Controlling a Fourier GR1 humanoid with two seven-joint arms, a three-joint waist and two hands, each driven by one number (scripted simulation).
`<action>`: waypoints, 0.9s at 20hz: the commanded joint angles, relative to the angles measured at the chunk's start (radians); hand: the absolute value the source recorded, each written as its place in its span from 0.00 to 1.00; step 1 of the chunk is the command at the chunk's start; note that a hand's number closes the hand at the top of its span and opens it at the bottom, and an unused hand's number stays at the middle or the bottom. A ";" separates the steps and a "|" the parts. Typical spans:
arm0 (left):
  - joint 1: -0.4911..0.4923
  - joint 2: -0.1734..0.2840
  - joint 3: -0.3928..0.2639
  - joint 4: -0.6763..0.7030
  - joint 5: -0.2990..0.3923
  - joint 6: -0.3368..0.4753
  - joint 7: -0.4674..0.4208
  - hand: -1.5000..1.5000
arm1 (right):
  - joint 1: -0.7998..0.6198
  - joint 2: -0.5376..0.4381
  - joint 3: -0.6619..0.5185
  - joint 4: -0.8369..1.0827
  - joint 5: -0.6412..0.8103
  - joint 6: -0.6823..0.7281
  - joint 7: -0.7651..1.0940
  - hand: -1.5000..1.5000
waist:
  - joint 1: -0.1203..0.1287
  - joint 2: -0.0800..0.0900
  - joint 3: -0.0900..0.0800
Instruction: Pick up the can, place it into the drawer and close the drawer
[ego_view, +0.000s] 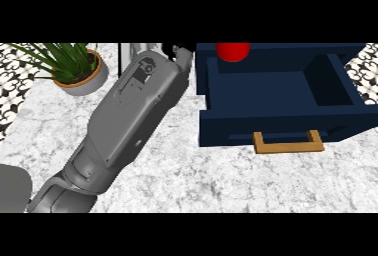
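Note:
The red can (233, 51) shows at the far edge of the open dark blue drawer (280, 122), cut off by the top of the view; I cannot tell whether it stands there or is held. The drawer has a wooden handle (288, 143) on its front. My left forearm stretches from the lower left up to the top middle. Only a black bit of the left hand (179, 51) shows, just left of the drawer's back corner. My right hand does not show.
A potted green plant (74, 70) stands at the upper left, beside my forearm. White marble counter (221, 185) spreads in front of the drawer. A grey shape (11, 187) sits at the lower left edge.

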 joint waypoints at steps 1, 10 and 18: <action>-0.050 0.000 -0.044 0.051 0.068 0.019 -0.020 1.00 | 0.010 -0.014 -0.014 -0.010 -0.040 0.004 0.037 0.00 | 0.001 -0.002 0.000; -0.171 0.000 -0.154 0.215 0.259 0.078 -0.096 1.00 | -0.017 -0.035 -0.024 0.040 -0.021 0.023 0.000 0.00 | -0.023 0.003 0.001; -0.155 0.000 -0.303 0.288 0.377 0.129 -0.180 1.00 | -0.044 -0.044 -0.013 0.017 -0.047 -0.021 0.042 0.00 | -0.042 0.006 0.001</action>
